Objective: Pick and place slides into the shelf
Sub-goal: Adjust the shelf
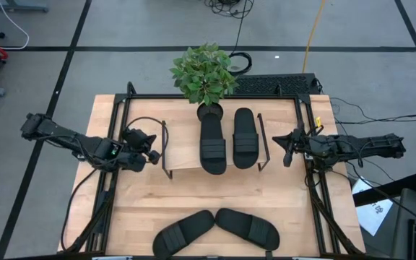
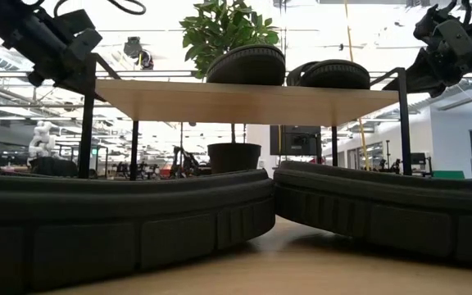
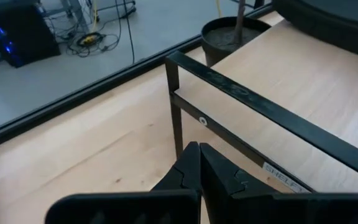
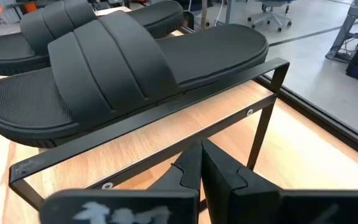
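Note:
Two black slides [image 1: 212, 144] [image 1: 245, 139] lie side by side on the shelf's wooden top [image 1: 186, 162], soles down. Two more slides [image 1: 184, 232] [image 1: 248, 227] rest on the table near its front edge, heels meeting; they fill the low view's foreground [image 2: 121, 221] [image 2: 383, 213]. My left gripper [image 1: 153, 153] hovers shut just left of the shelf's left end frame [image 3: 260, 109], its fingers [image 3: 191, 168] empty. My right gripper [image 1: 283, 146] hovers shut just right of the right end frame [image 4: 166, 112], facing the nearer slide [image 4: 117, 62].
A potted plant [image 1: 204, 72] stands on the table against the shelf's far edge, its pot [image 3: 232, 34] behind the left slide. A black frame [image 1: 114, 180] borders the tabletop. Bare wood [image 1: 215, 191] lies between the shelf and the front slides.

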### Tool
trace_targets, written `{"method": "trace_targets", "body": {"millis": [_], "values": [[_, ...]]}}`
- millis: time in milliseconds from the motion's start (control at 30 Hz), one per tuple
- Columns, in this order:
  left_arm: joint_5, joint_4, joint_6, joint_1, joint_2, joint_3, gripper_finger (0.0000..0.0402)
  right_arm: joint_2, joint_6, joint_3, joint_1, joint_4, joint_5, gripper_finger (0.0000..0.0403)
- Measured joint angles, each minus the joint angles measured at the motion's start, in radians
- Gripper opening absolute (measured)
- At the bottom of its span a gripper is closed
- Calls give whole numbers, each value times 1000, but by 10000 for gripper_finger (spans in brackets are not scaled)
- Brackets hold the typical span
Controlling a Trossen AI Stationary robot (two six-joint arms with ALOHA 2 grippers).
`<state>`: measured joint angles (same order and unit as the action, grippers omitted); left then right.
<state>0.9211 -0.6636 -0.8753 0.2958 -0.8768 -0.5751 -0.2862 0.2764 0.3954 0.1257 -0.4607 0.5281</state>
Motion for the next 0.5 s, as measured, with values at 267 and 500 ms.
{"method": "trace_targets", "body": {"millis": [267, 500], "values": [[-71, 97, 135, -75, 0, 0, 0, -23, 26, 0, 0, 0, -8, 0], [-117, 112, 187, -143, 0, 0, 0, -70, 37, -26, 1, 77, -139, 0]]}}
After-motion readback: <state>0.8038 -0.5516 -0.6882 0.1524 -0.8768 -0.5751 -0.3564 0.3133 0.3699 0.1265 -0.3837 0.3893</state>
